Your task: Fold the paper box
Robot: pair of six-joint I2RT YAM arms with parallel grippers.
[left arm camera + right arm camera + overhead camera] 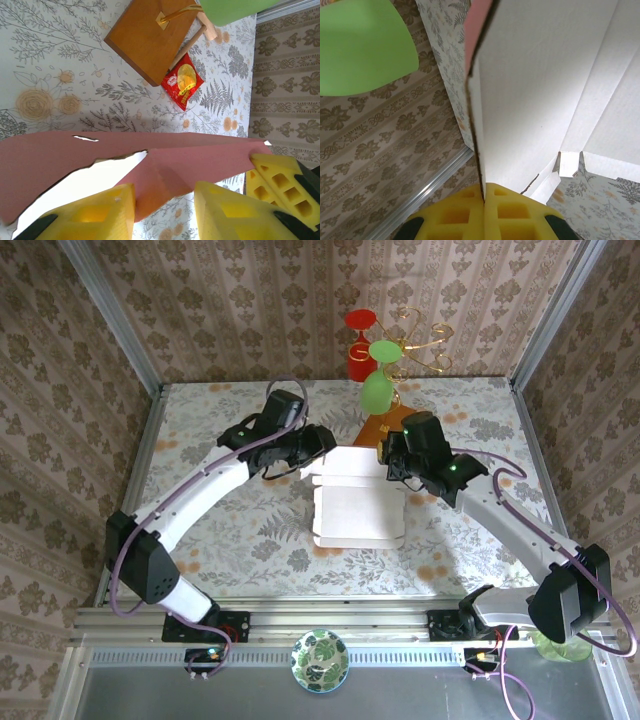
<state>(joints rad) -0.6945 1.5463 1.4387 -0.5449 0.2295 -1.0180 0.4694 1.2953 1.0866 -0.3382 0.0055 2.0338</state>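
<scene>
Pink paper box (358, 508), white inner side up, partly folded, far flaps raised, mid-table (240, 530)

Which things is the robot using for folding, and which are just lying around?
For the job: paper box, left fingers, right fingers.
Just lying about: brown board, red-yellow packet, green cup, red cup, leafy dish.

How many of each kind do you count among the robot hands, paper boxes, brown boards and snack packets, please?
Robot hands: 2, left hand and right hand
Pink thin-cardboard paper box, white inside: 1
Brown rectangular wooden board: 1
Small red-yellow packet: 1
Total: 5
</scene>
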